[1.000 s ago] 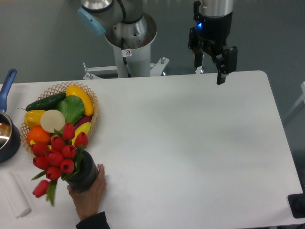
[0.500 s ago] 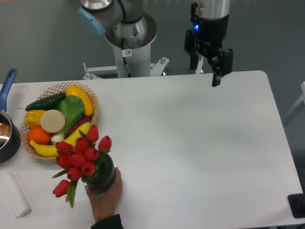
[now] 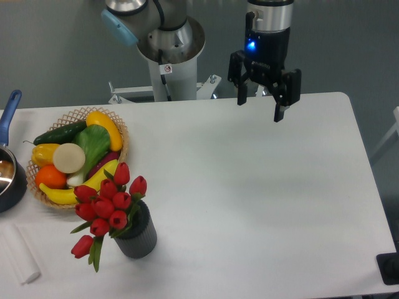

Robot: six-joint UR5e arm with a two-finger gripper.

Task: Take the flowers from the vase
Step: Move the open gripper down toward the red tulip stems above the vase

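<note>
The flowers (image 3: 107, 205), a bunch of red tulip buds with green leaves, stand in the dark ribbed vase (image 3: 138, 235) near the table's front left. One bud droops low at the left. My gripper (image 3: 260, 109) hangs open above the table's far edge, well to the right of and behind the vase, with nothing between its fingers.
A wicker basket (image 3: 120, 134) of fruit and vegetables sits just behind the vase at the left. A dark pot with a blue handle (image 3: 10, 107) is at the left edge, and a white roll (image 3: 19, 256) lies at the front left corner. The arm's base (image 3: 168, 62) stands behind the table.
A person's hand that held the vase has let go and left the view. The vase moved right over the last second. My gripper has shifted left and turned so both fingers show.
</note>
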